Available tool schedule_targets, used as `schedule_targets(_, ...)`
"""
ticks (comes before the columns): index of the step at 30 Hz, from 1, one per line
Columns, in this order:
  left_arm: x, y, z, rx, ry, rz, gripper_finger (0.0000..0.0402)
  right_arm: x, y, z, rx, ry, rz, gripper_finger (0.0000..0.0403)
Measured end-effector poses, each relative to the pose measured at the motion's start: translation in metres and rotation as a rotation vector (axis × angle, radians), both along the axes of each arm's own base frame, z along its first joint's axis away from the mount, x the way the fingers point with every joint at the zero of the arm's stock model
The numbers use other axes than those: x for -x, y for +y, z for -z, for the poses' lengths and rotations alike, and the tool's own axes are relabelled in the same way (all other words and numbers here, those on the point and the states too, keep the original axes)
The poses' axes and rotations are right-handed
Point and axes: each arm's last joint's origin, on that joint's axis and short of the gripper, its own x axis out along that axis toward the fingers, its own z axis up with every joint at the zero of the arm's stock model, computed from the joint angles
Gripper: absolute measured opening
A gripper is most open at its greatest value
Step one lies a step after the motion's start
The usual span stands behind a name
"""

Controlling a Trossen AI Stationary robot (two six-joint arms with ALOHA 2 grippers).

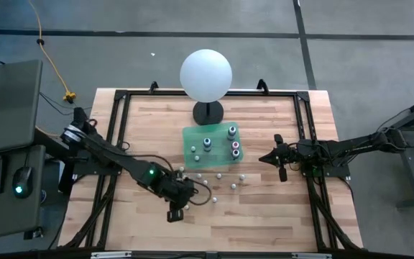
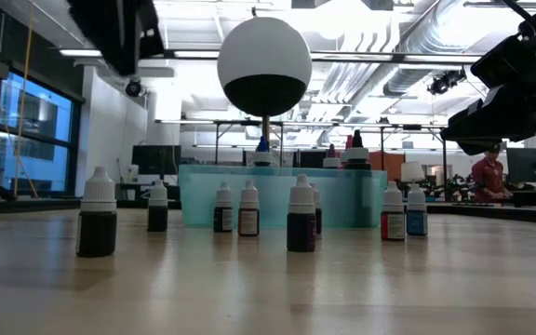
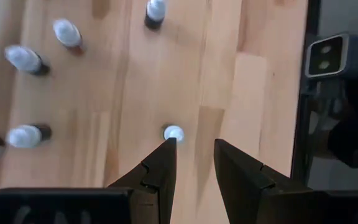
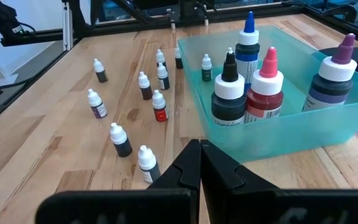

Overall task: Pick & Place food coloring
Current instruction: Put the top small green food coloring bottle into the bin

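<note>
I see the left gripper (image 1: 176, 214) over the tabletop (image 1: 264, 216) near its front edge, left of centre; its fingers (image 3: 160, 171) stand apart with nothing between them, and one small dropper bottle (image 3: 173, 132) stands just past the fingertips. Most of the other small food coloring bottles (image 4: 121, 139) stand upright, scattered on the wood between the front edge and the teal tray (image 1: 192, 137). The tray sits mid-table and holds two small bottles and four larger bottles: black-capped (image 4: 229, 90), blue-tipped (image 4: 248, 46), pink-capped (image 4: 264, 93), purple-capped (image 4: 330, 81). A white sphere on a black stand (image 1: 205, 75) is behind the tray. The right gripper (image 1: 282, 160) hovers beside the tray toward the right edge, fingers pressed together, empty.
</note>
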Motion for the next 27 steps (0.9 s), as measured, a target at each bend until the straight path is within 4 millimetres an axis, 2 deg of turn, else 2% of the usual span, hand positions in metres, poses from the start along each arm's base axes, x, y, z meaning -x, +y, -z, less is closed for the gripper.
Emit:
schedule_targets(8, -0.011, -0.009, 0.034, -0.035, 0.091, 0.033, 0.0106, 0.000, 0.000, 0.000, 0.000, -0.002, 0.000, 0.0000)
schedule_targets(13, -0.016, -0.012, 0.047, -0.053, 0.116, 0.056, 0.0106, 0.000, 0.000, 0.000, -0.001, -0.004, 0.000, 0.0000)
schedule_targets(20, -0.019, -0.014, 0.055, -0.060, 0.129, 0.062, 0.0106, 0.000, 0.000, 0.000, -0.001, -0.004, 0.000, 0.0001)
schedule_targets(27, -0.019, -0.014, 0.055, -0.067, 0.120, 0.067, 0.0106, 0.000, 0.000, 0.000, 0.000, -0.003, 0.000, 0.0000)
